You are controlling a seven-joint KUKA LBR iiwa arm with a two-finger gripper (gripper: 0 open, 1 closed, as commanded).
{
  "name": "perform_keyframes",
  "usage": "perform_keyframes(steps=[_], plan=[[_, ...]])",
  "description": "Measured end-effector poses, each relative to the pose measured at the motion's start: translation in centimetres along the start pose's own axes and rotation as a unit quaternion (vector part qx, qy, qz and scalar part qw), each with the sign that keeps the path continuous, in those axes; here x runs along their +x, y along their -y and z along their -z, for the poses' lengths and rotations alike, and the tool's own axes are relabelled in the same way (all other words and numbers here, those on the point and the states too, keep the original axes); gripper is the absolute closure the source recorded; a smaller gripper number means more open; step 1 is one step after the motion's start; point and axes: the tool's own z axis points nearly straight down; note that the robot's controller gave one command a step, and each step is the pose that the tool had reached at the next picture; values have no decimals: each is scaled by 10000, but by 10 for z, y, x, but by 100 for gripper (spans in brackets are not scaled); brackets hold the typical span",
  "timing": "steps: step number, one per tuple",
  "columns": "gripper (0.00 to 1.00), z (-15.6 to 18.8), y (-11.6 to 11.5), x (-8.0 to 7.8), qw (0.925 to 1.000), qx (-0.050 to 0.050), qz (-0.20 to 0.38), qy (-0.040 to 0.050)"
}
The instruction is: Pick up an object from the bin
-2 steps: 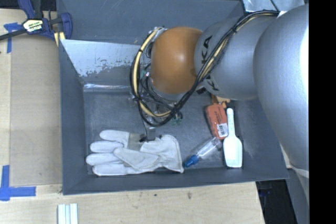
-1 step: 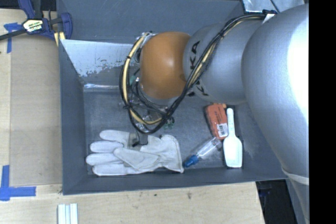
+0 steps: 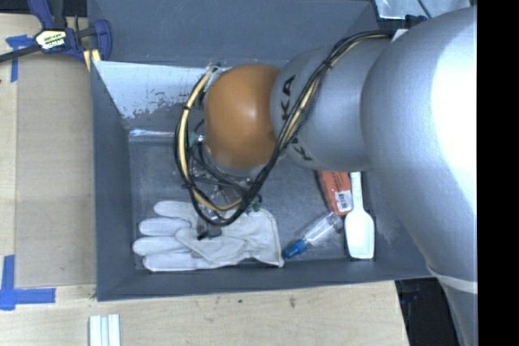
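White glove is lying beneath the jaws — not yet lifted. Whether they are gripping, I cannot tell.

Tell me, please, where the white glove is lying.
The white glove lies on the bin floor at the camera view's lower left, just left of the blue-tipped syringe.

The only lettering I can make out is black capitals on the silver arm, partly behind cables, apparently KUKA; the red packet's white label is unreadable.
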Motion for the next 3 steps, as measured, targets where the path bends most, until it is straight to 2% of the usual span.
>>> perform_keyframes(steps=[1, 2, 3], plan=[[100, -12, -2, 0, 9947, -1, -1031, -13], [100, -12, -2, 0, 9947, -2, -1032, -13], [100, 113, -23, 9, 9964, -1, -848, -1]])
